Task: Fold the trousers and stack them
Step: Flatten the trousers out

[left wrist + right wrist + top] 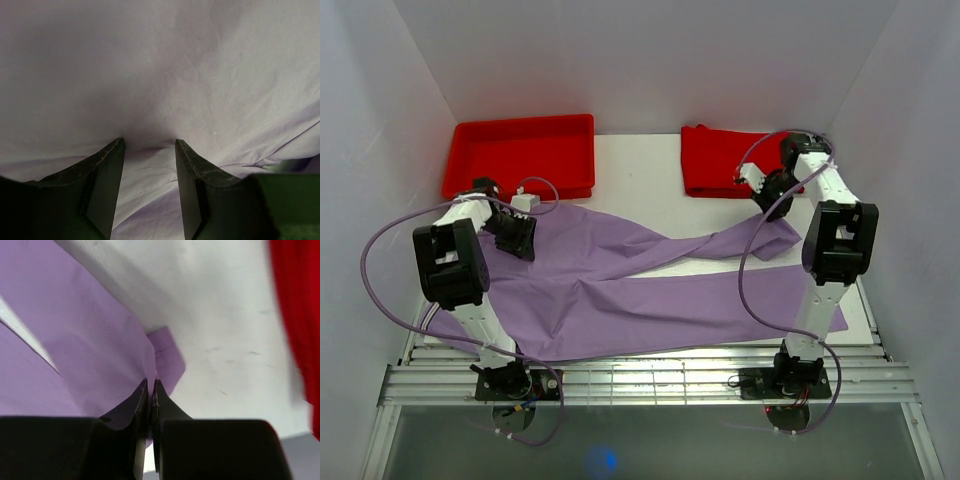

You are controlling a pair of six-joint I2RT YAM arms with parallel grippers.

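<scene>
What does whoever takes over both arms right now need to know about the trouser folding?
Left pincer: open, tips at the fabric near the left end of the trousers; no grip that I can see.
Right pincer: shut on the edge of one trouser leg, near its far-right end.
Trousers: spread out across the table, one leg running up toward the far right, close to a folded red cloth. Red tray sits at the far left.
Done: one leg end gripped; no fold made yet.
Left: fold the trousers, then stack them.
</scene>
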